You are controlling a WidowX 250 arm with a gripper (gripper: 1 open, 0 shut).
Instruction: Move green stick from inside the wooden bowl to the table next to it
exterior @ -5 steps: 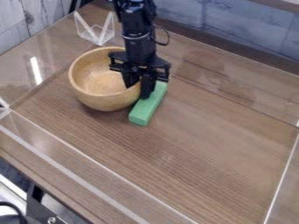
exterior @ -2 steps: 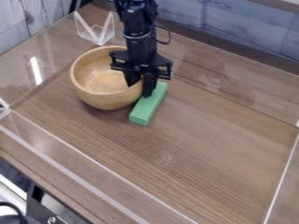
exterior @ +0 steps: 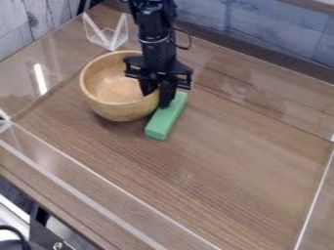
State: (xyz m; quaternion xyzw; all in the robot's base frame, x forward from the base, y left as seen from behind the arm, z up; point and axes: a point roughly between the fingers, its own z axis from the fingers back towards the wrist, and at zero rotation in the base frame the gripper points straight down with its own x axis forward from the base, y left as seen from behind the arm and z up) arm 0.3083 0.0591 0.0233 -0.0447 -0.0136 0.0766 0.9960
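Observation:
The green stick [exterior: 164, 119] lies flat on the table [exterior: 222, 166], just right of the wooden bowl [exterior: 117, 88], its far end under the gripper. My gripper [exterior: 167, 97] points straight down, its black fingers low at the bowl's right rim, beside the stick's upper end. The bowl is light tan, round, and nothing shows inside it. The arm rises from the gripper toward the top of the frame.
Clear plastic walls [exterior: 39, 73] edge the tabletop on all sides. A clear plastic V-shaped object [exterior: 102, 34] sits behind the bowl at the back. Open wood-grain surface extends to the right and toward the front.

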